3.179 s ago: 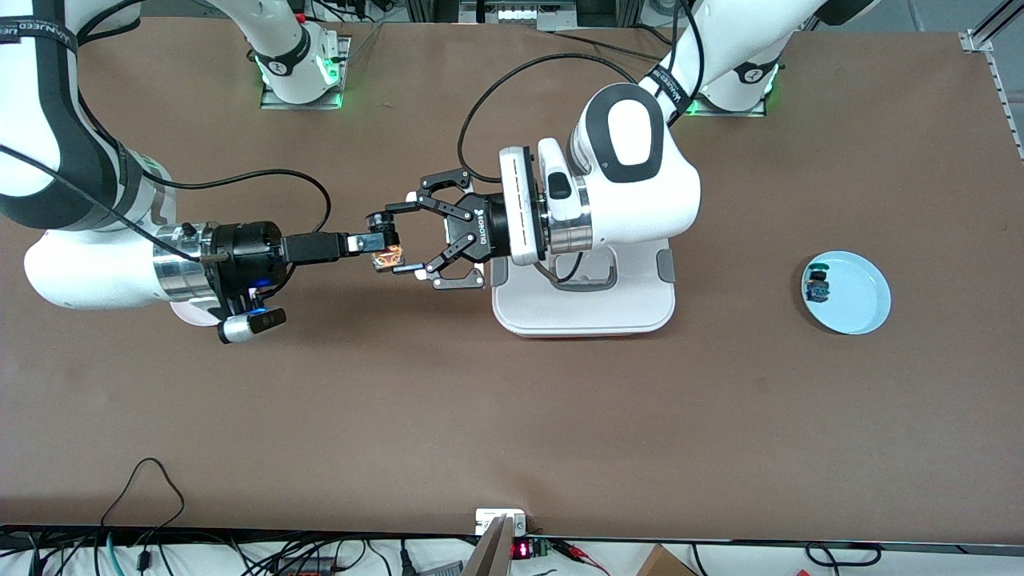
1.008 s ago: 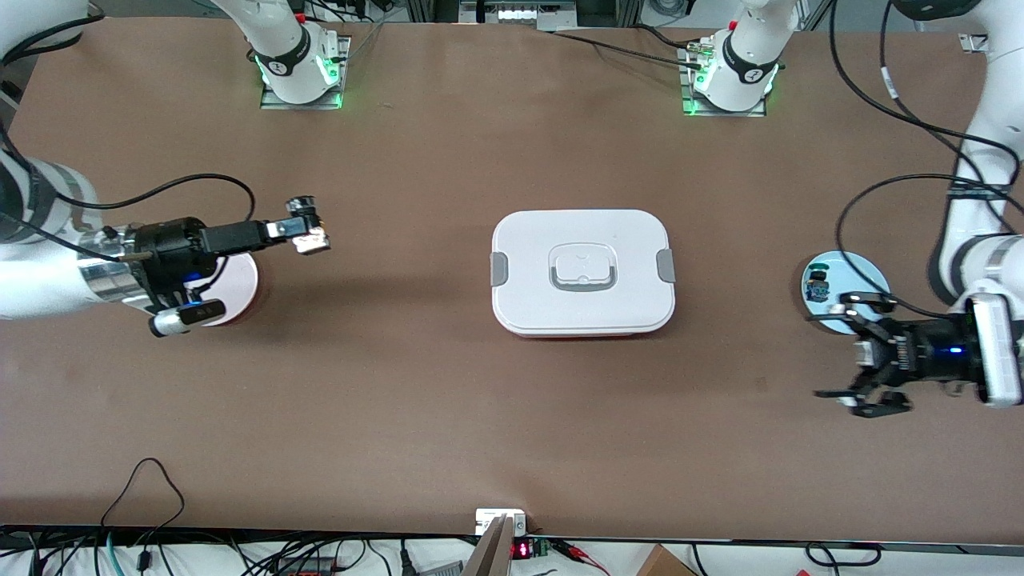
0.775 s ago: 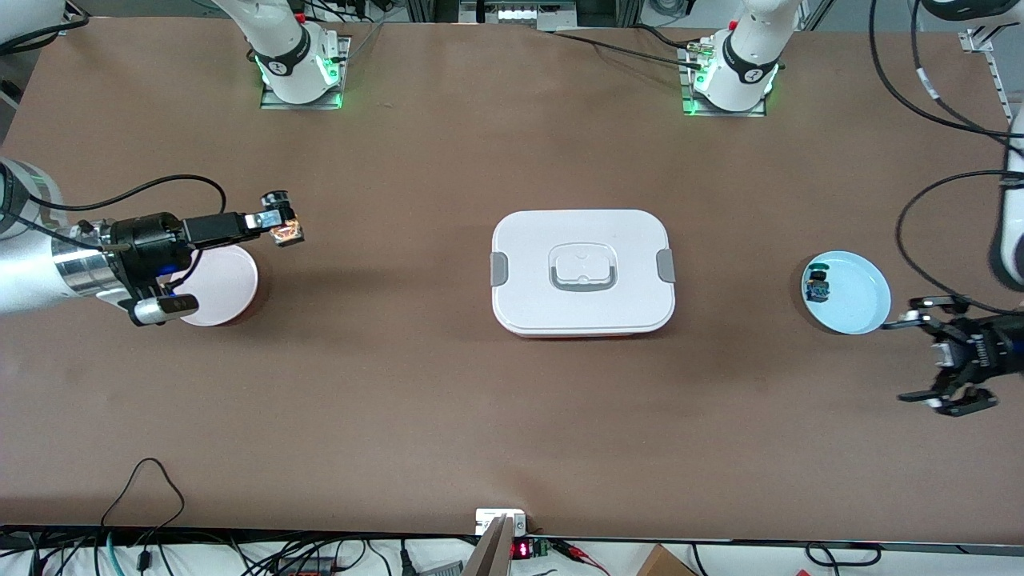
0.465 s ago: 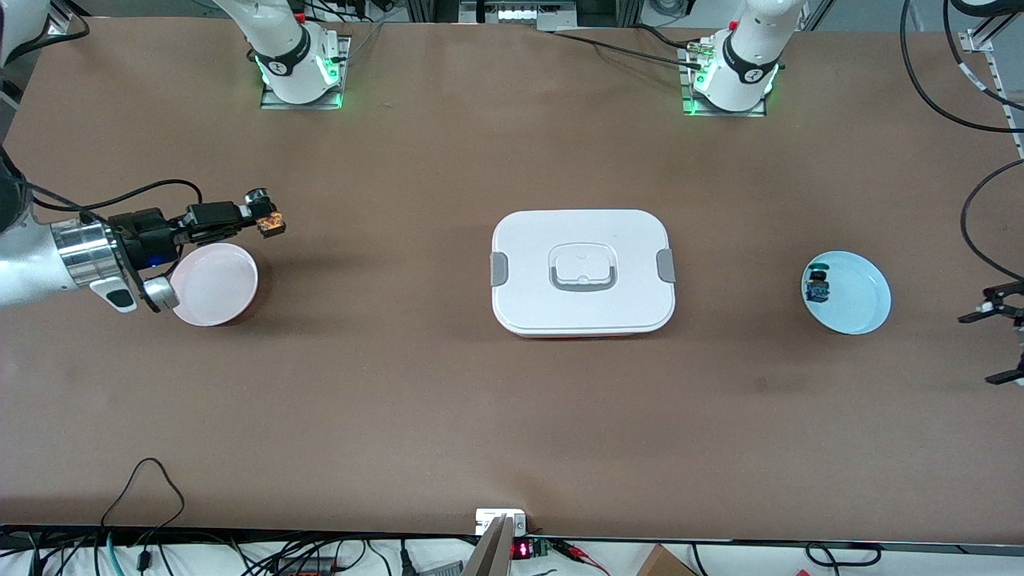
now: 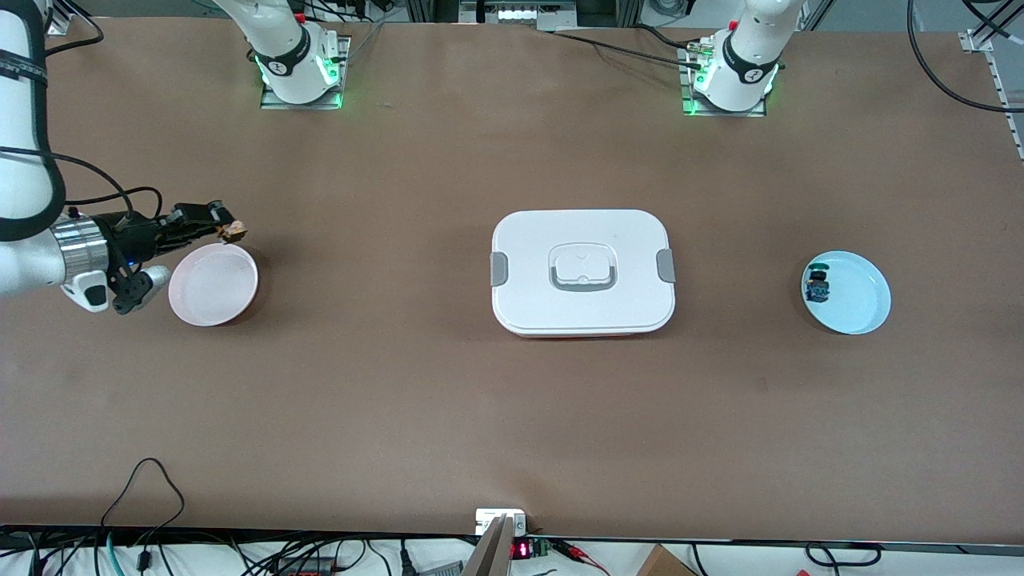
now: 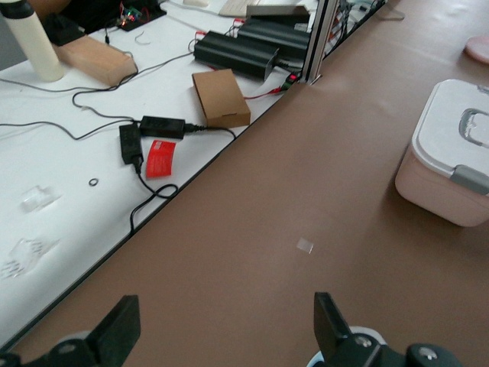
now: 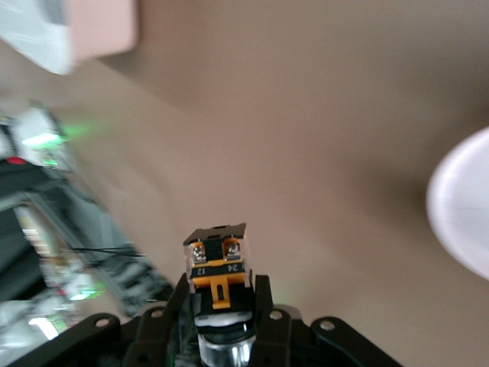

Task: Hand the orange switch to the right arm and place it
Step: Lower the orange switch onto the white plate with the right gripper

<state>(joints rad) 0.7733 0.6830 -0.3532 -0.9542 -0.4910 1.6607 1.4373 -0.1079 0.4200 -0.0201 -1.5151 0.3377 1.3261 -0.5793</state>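
Pinching the orange switch (image 5: pixel 234 232), the right tool (image 5: pixel 225 227) hangs high above the table, still to the side of the pink plate. Left tool (image 6: pixel 221 344) fingers are spread wide.

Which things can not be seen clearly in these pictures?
- Left gripper: outside the front view; left wrist view's edge cuts its fingers.
- Orange switch: too small in the front view for detail.
- Small part on the blue plate: too small to identify.
- Right wrist view's background: blurred.
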